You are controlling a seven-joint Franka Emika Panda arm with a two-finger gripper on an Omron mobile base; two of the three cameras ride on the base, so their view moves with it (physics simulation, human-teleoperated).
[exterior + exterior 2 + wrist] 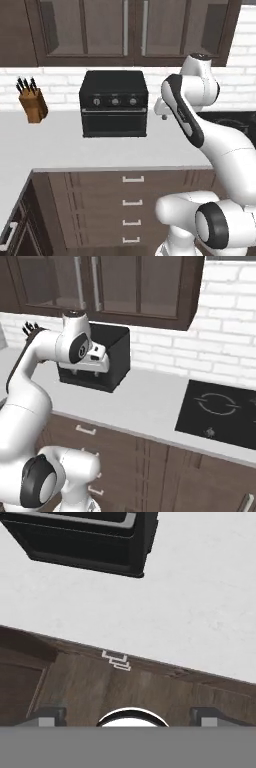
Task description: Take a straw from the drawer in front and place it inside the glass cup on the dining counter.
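Drawers of dark-brown wood sit in one column under the white counter [65,145] along the brick wall, and the left base view shows four of them, each with one small silver bar handle. The top drawer [133,179] is the likely target, and it is closed, so the straw is probably still inside it and cannot be seen.

The white arm holds its two-finger gripper [163,116] high over the counter, just beside the right side of the black toaster oven [114,102]. The hand view looks down along the gripper: the two dark finger tips [47,717] stand wide apart at the bottom edge, with nothing between them.

The relation that matters is this one: the handle of the top drawer [116,660] lies below the gripper and in front of the counter edge, toward the robot base. Its long axis runs horizontal, along the drawer front. The gripper must therefore come down past the counter edge and turn its fingers across the bar before it can pull.

One knife block [33,102] stands at the left of the counter, and one black cooktop [220,411] lies at the right. Glass cup and dining counter are not in these views.
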